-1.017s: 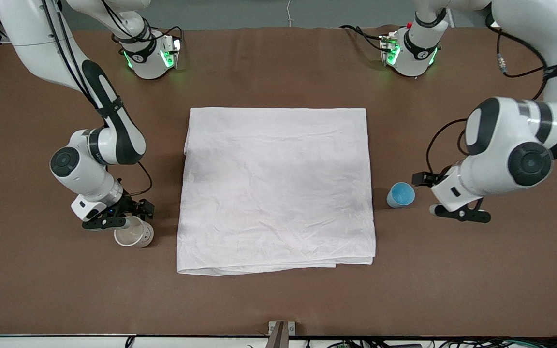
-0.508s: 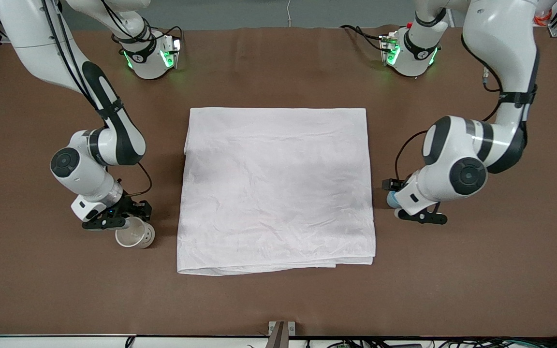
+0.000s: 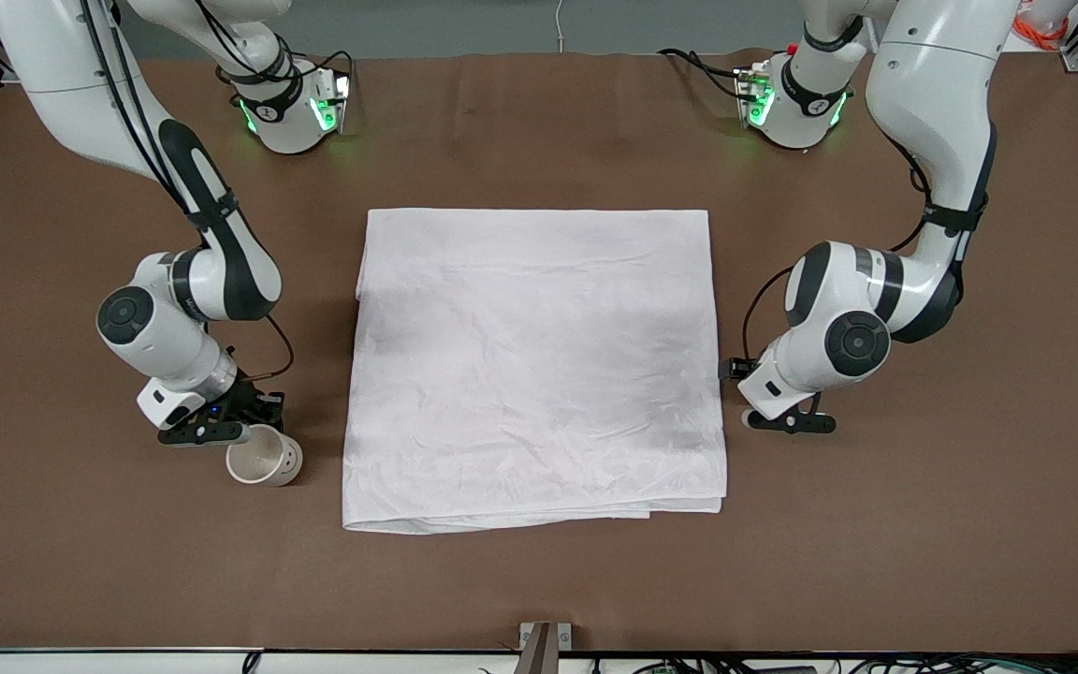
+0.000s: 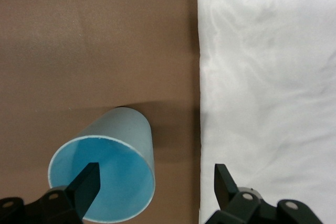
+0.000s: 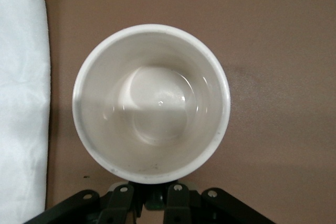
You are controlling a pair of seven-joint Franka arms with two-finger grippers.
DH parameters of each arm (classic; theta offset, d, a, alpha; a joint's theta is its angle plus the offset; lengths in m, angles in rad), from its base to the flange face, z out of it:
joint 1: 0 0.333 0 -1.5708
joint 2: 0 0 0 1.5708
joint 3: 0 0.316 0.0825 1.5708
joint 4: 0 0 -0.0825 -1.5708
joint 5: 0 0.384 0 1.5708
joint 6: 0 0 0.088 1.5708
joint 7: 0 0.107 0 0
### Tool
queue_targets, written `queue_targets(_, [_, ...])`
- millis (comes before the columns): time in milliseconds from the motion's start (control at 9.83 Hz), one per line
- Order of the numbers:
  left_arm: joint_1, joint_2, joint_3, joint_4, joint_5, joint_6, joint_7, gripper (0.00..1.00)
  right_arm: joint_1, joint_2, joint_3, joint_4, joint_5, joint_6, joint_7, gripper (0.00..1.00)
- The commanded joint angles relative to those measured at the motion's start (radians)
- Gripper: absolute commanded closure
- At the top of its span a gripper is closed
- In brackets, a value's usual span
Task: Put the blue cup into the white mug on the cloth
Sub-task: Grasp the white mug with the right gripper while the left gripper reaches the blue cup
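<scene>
The white mug (image 3: 265, 460) stands on the brown table beside the cloth (image 3: 534, 365), toward the right arm's end. My right gripper (image 3: 238, 423) is low at the mug's side, its fingers (image 5: 178, 199) close together on the dark handle under the rim (image 5: 151, 103). The blue cup (image 4: 105, 174) stands upright on the table just off the cloth's edge (image 4: 262, 77), toward the left arm's end. In the front view it is hidden under my left gripper (image 3: 759, 398). That gripper (image 4: 155, 177) is open, one finger over the cup's mouth, the other over the cloth's edge.
The cloth lies flat mid-table, its folded layered edge nearest the front camera. Bare brown table (image 3: 539, 580) surrounds it. The cloth's edge also shows in the right wrist view (image 5: 21, 103), a short way from the mug.
My left arm has swung toward the cloth and come over the blue cup, which now is covered in the front view. The right gripper and mug have shifted only slightly.
</scene>
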Motion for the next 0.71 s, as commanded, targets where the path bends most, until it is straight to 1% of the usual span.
queue_targets(0, [-0.009, -0.001, 0.001, -0.032, -0.004, 0.032, -0.007, 0.1, 0.004, -0.011, 0.002, 0.006, 0.009, -0.034, 0.001, 1.0])
queue_targets(102, [-0.007, 0.004, 0.001, -0.034, -0.004, 0.032, -0.007, 0.2, 0.004, -0.059, 0.002, 0.009, 0.009, -0.116, 0.01, 1.0])
queue_targets(203, [-0.007, 0.0, 0.001, -0.034, -0.004, 0.032, -0.007, 0.31, 0.005, -0.115, 0.005, 0.024, 0.011, -0.237, 0.054, 1.0])
queue_targets(305, [-0.009, -0.002, 0.001, -0.034, -0.002, 0.031, -0.007, 0.49, 0.04, -0.172, 0.011, 0.044, 0.011, -0.364, 0.12, 1.0])
queue_targets(407, [-0.007, -0.002, 0.001, -0.034, -0.002, 0.031, -0.007, 0.66, 0.12, -0.205, 0.009, 0.043, 0.011, -0.39, 0.212, 1.0])
queue_targets(508, [-0.006, -0.005, 0.001, -0.034, -0.002, 0.026, -0.007, 0.81, 0.198, -0.219, 0.011, 0.047, 0.011, -0.387, 0.354, 1.0])
queue_targets(610, [-0.003, -0.011, 0.001, -0.034, -0.002, 0.022, -0.005, 0.94, 0.299, -0.213, 0.009, 0.078, 0.011, -0.384, 0.491, 1.0])
